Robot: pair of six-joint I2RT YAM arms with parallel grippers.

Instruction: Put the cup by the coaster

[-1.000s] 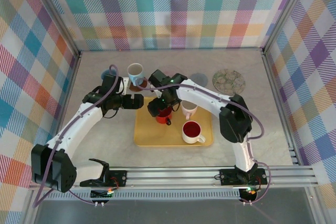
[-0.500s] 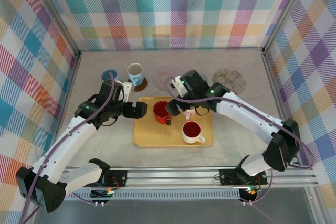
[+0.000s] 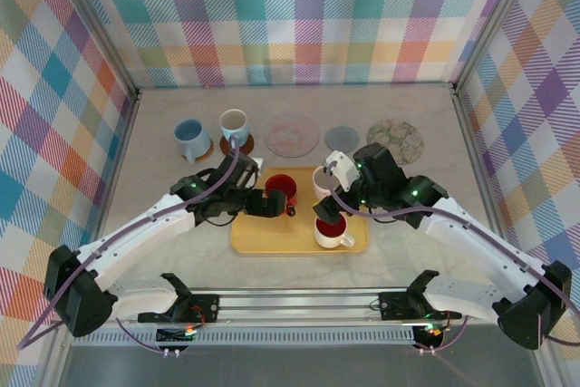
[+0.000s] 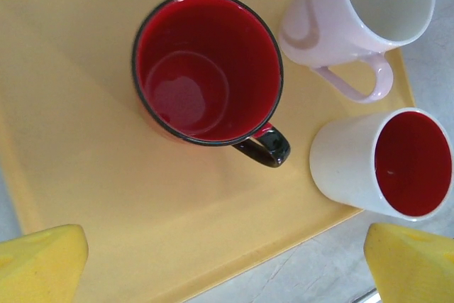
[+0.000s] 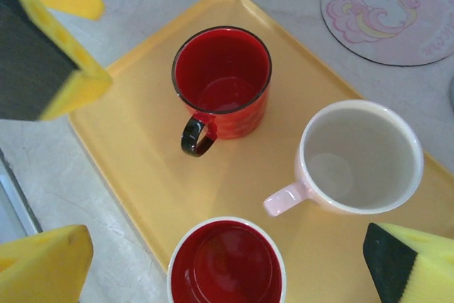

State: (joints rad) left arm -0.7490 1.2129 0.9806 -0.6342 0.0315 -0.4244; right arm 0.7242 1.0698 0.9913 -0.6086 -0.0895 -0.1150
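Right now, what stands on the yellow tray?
Three empty mugs: a red mug, a pink mug and a white mug. The tray under each is bare.

Pastel plaid walls (image 3: 308,15) enclose a pale marbled tabletop (image 3: 426,111) framed in aluminium rails (image 3: 308,301).

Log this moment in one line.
left claw: open, by red mug | right claw: open, over tray | held: nothing | also on tray: pink mug, white mug
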